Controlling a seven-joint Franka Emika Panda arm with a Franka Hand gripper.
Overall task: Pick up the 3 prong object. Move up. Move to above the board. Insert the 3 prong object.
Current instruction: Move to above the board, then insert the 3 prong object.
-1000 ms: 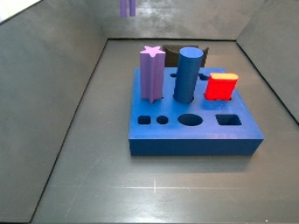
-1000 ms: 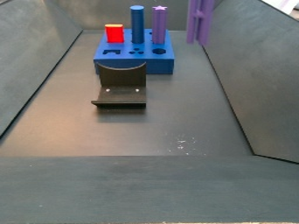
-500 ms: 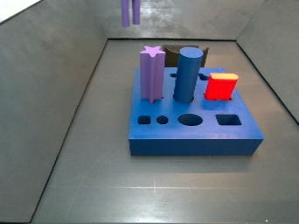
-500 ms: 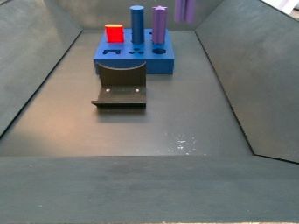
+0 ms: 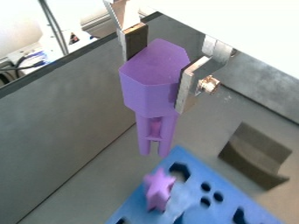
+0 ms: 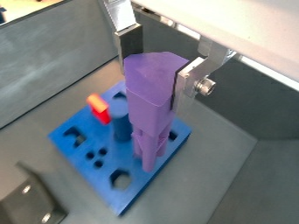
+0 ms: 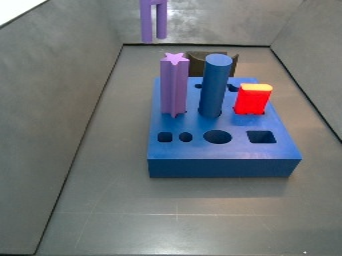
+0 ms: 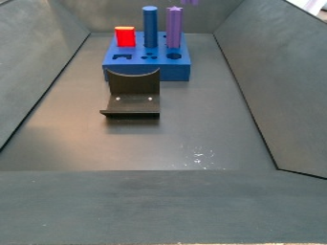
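Observation:
My gripper [image 5: 163, 59] is shut on the 3 prong object [image 5: 152, 92], a slim purple piece with narrow legs hanging down, held high in the air. Both wrist views show it [image 6: 152, 109] between the silver fingers [image 6: 194, 73]. The blue board [image 7: 227, 150] lies below, and the piece's legs hang over its near part in a wrist view. In a side view the piece [image 7: 154, 18] hangs at the frame's top, behind the board. In the other side view [image 8: 192, 3] only its tip shows. The gripper itself is out of both side views.
The board [image 8: 179, 67] bears a purple star-topped column [image 7: 173, 85], a blue cylinder [image 7: 214, 85] and a red block [image 7: 254, 98], with several open holes along its front. The dark fixture [image 8: 132, 96] stands on the floor beside the board. Grey walls enclose the floor.
The held 3 prong object has shifted sideways toward the board. In one side view it has almost left the top of the frame.

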